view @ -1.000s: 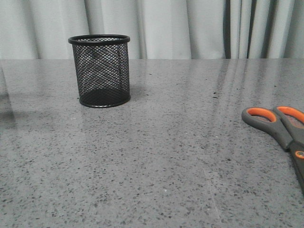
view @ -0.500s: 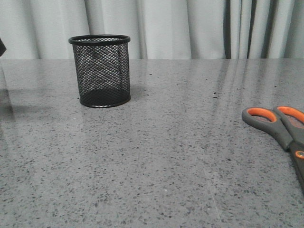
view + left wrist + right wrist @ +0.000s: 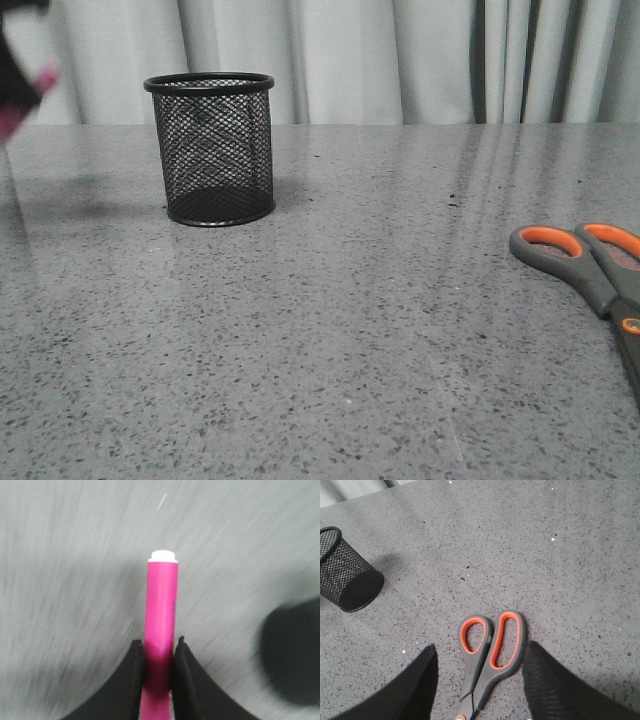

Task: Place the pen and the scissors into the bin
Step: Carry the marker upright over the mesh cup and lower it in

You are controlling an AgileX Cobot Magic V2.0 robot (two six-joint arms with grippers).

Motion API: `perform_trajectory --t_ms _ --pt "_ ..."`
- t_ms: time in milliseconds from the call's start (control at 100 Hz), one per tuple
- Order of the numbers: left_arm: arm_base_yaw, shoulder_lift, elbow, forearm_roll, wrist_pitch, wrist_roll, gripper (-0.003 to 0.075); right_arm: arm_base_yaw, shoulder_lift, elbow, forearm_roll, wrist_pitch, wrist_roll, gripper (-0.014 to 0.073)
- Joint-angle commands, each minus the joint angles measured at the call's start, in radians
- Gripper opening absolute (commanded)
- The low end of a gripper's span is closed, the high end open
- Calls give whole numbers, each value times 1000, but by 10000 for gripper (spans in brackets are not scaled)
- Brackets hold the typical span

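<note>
Magenta pen (image 3: 161, 625) with a whitish tip sits pinched in the left fingers (image 3: 136, 672); right fingers (image 3: 542, 685) spread wide.

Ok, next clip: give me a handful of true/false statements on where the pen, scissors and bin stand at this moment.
1. The left gripper is shut on the pen. True.
2. The scissors are already in the bin. False: they lie flat on the table.
3. The right gripper is open, a finger on each side of the scissors' handles. True.
4. The bin lies tipped on its side. False: it stands upright.
5. The pen rests inside the bin. False: it is in the left gripper, outside the bin.
</note>
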Motion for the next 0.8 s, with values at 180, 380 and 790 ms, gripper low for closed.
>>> perform_trajectory --t_ms 180,380,790 --pt "-269 -154 -31 -195 -579 129 -18 3 8 -38 0 -77 -3 349" --pt "-427 -56 -31 -195 -692 129 -19 3 8 -38 0 -67 -3 349" --pt "-451 80 -15 -193 -716 135 -19 3 8 -38 0 -28 -3 349"
